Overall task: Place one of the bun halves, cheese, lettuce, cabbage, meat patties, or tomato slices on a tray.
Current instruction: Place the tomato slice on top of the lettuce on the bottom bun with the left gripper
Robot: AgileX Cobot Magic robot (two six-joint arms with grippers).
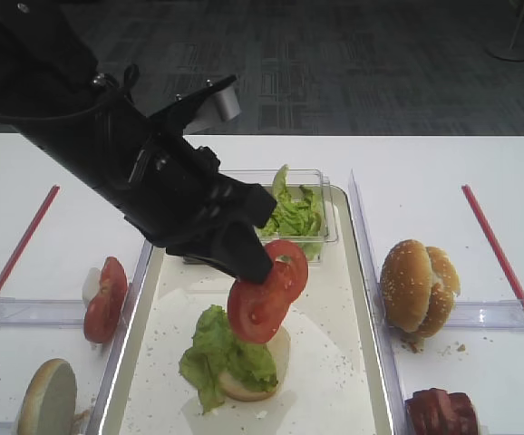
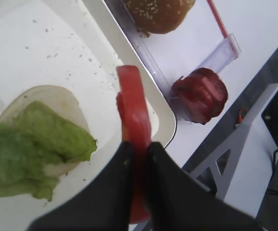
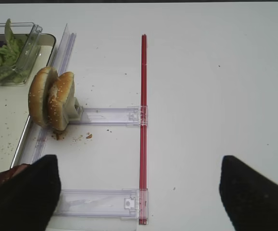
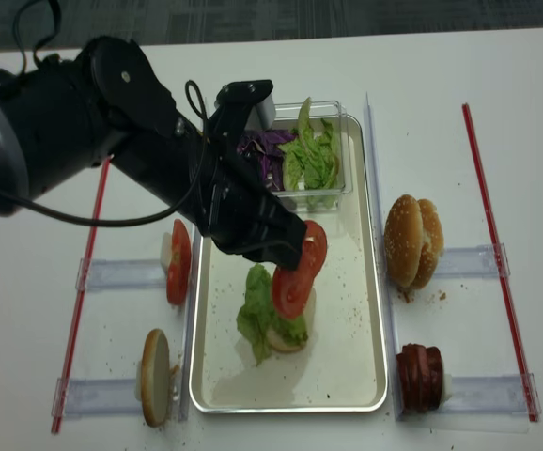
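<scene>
Carrying step: left fingers [image 2: 139,159] pinching glossy round red tomato slices [image 1: 266,290] above lettuce-topped bun half [image 1: 244,358] mid silvery rectangular metal tray [image 1: 357,272]; next, lowering and releasing there.

red strips [image 3: 143,120], clear plastic holders [image 3: 107,116], white tabletop [image 3: 216,96]
</scene>
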